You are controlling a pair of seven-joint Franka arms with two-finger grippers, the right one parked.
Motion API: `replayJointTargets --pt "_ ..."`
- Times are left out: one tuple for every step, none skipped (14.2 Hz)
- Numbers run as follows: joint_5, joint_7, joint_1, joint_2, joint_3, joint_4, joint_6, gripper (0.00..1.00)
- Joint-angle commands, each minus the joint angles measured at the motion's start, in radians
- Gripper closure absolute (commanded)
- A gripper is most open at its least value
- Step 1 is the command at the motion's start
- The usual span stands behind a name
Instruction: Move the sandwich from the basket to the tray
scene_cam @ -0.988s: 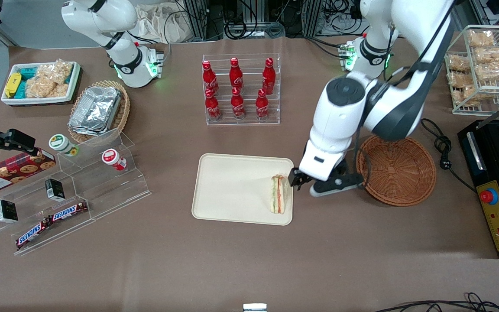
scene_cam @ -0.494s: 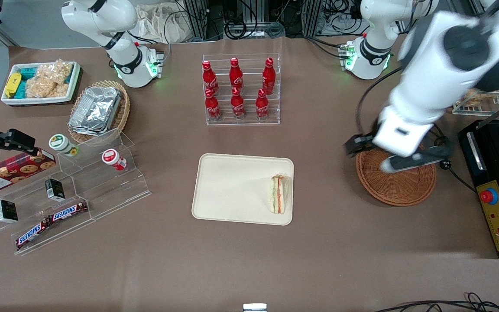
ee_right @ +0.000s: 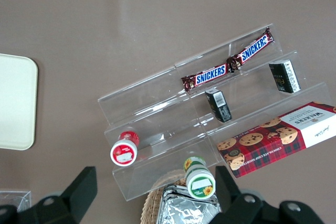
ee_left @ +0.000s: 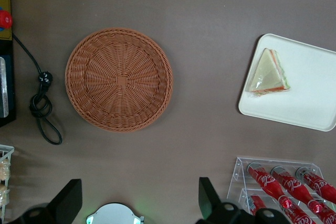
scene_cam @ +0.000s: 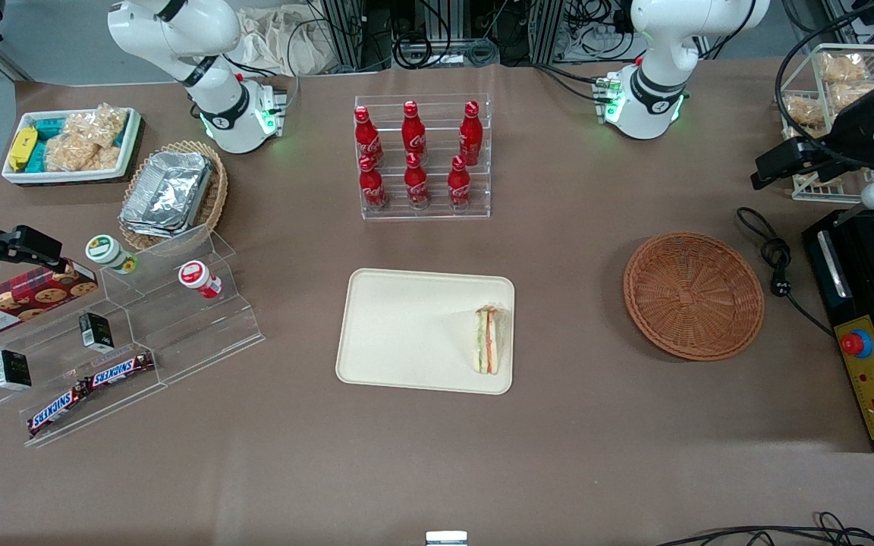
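Table: brown cloth; tray [scene_cam: 407,334] beside basket [scene_cam: 693,294].
Sandwich [scene_cam: 488,340]: on tray; soft, light; I'd pinch the bread faces.
Gripper [ee_left: 139,203]: mine, spread, high above basket.

Legible txt for you: "SNICKERS" on two bars [ee_right: 227,64] on the acrylic steps; "WALKERS" on the red plaid cookie box [ee_right: 278,138]; Coca-Cola script on the red bottles [scene_cam: 415,155]. Nothing else legible.
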Motion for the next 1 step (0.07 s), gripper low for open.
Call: replayJointTargets --pt "-0.008 -0.005 -0.017 0.006 0.008 0.022 -0.001 0.0"
